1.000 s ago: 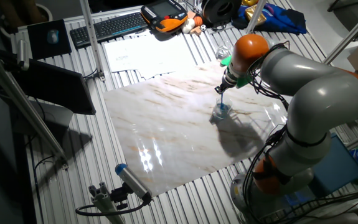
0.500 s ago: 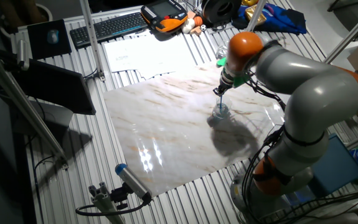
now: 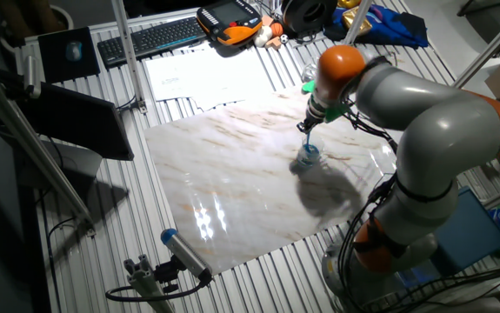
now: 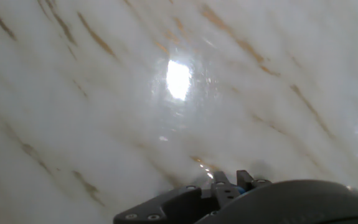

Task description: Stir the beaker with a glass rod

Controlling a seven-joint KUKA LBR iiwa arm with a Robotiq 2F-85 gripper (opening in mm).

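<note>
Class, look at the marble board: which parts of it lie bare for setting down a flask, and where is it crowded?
Bare: the marble board left of the beaker, to its left and near edges. Crowded: around the beaker, where the claw holds the glass rod, and the arm's side.

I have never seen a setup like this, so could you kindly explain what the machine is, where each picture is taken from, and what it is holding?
The big grey and orange machine is a robot arm. The wide picture comes from a fixed camera looking down at the table; the blurry one comes from a camera on the arm's hand, showing mostly the marble-patterned board and a dark part of the hand at the bottom edge. The tool at the arm's tip is shut on a thin bluish glass rod, whose lower end reaches into a small clear beaker standing on the board. Behind lie papers and a keyboard; a blue-capped tube lies near the front.
</note>
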